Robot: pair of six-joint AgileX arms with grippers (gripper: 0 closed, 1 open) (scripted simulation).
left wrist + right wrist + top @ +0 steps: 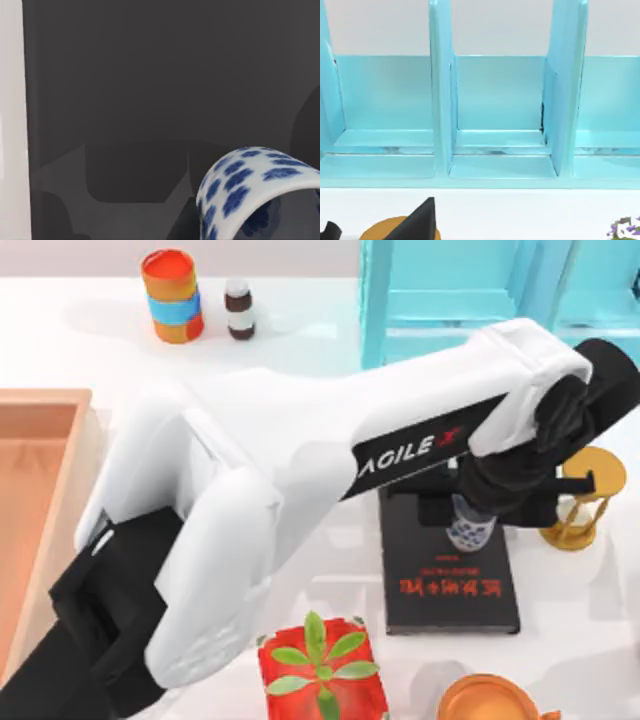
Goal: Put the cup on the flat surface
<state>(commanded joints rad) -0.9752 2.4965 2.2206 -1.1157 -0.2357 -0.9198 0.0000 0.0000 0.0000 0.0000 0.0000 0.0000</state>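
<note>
Wood shows at the far left, where a tray (35, 500) lies on the glossy white tabletop (90, 330). Toward the far edge stand an orange-and-blue banded cylinder (172, 296) and, just to its right, a small brown bottle (239, 308). The left arm (300, 490) reaches from the near left across to the right side, where the left gripper (478, 502) is closed on the cup (470, 530), a white tumbler with blue flowers, held over the far end of a black book (450, 580) with red lettering. The left wrist view shows the cup's patterned rim (250, 180) above the dark cover. A red box with a leafy plant (322, 665) sits near, an orange bowl (490, 702) right of it, an hourglass (585, 498) beside the book, and a blue rack (495, 110) beyond. I cannot tell the right gripper's state.
</note>
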